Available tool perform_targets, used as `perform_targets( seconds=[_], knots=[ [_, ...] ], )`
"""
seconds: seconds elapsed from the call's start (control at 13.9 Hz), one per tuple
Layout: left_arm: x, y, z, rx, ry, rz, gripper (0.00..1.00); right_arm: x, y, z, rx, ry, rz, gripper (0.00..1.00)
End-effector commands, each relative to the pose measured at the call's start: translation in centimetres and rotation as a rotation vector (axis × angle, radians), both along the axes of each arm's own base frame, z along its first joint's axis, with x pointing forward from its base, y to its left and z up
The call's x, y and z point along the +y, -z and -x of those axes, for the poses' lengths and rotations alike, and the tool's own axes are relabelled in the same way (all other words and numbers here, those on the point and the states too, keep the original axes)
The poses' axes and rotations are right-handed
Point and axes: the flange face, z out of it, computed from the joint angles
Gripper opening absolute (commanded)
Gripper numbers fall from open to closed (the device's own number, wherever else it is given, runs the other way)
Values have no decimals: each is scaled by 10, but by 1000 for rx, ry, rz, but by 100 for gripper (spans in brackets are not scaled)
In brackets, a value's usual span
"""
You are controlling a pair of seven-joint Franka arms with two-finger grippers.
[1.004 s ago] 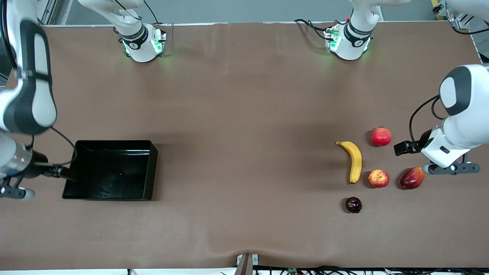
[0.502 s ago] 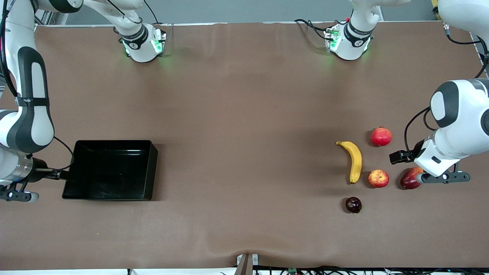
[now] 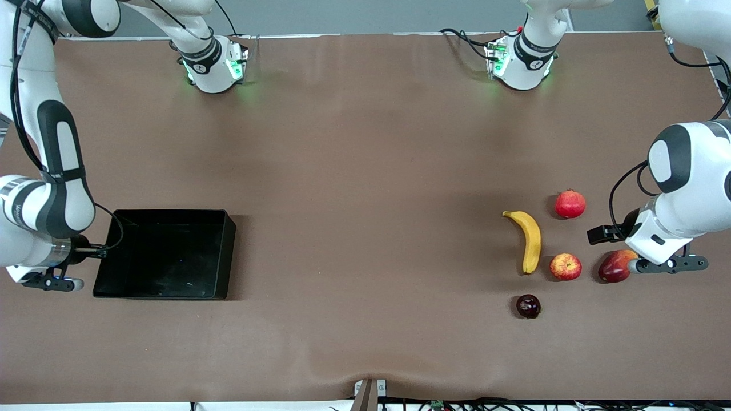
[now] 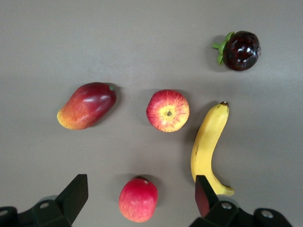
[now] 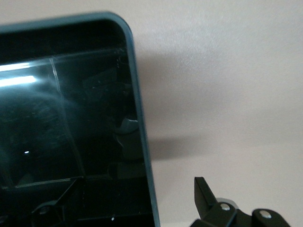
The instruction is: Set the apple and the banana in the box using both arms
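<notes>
Reaching toward the fruit group, task not yet begun; neither fruit lifted.

- Small round red apple with yellowish streaks [image 3: 565, 266]: on the brown table [image 3: 365, 171], toward the left arm's end, between the banana and the mango.
- Long curved yellow banana [image 3: 531, 241]: just beside the apple, toward the right arm's end of it; long axis running roughly from nearer the front camera to farther from it.
- Shallow glossy black plastic box [image 3: 171, 212]: toward the right arm's end, well apart from the fruit, nothing inside.
- Left end effector [image 3: 668, 265]: released, fingers spread wide, nothing held; over the table at the edge of the dark-red-and-orange mango [image 3: 614, 268]. Apple next along toward the right arm's end, banana after it. Judged the nearer arm to both fruits by far.
- Right end effector [image 3: 51, 282]: released, nothing held; over the box wall at the right arm's end.
- Also present: round red pomegranate [image 3: 570, 204]; small dark purple fruit with green cap [image 3: 528, 306].
</notes>
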Motion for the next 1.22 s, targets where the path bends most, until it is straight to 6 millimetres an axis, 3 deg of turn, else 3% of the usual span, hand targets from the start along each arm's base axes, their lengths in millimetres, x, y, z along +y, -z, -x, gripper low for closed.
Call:
perform_targets(
  seconds=[0.0,0.07,0.14,0.22,0.57,0.86,1.0,1.15],
  knots=[
    [5,-5,12,-8,-8,-11,100,-3,15,-4,-16,-11,2,100],
    [5,-1,12,-14,-7,-11,100,-5,17,-3,-19,-8,3,87],
    [5,3,11,-28,-4,-10,100,-5,17,-3,-13,-9,1,12],
    [4,6,9,-45,-1,-10,100,-6,16,-2,-12,-6,1,0],
    [3,50,-10,-92,-1,1,100,-5,6,-6,-31,-3,-2,0],
    [-2,100,-24,-125,-27,45,100,6,-31,-17,-87,-22,7,0],
    [-1,116,-25,-126,-50,66,100,27,-59,-22,-115,-50,8,0],
    [-5,130,-25,-118,-54,74,100,65,-78,-29,-138,-100,5,0]
  ],
)
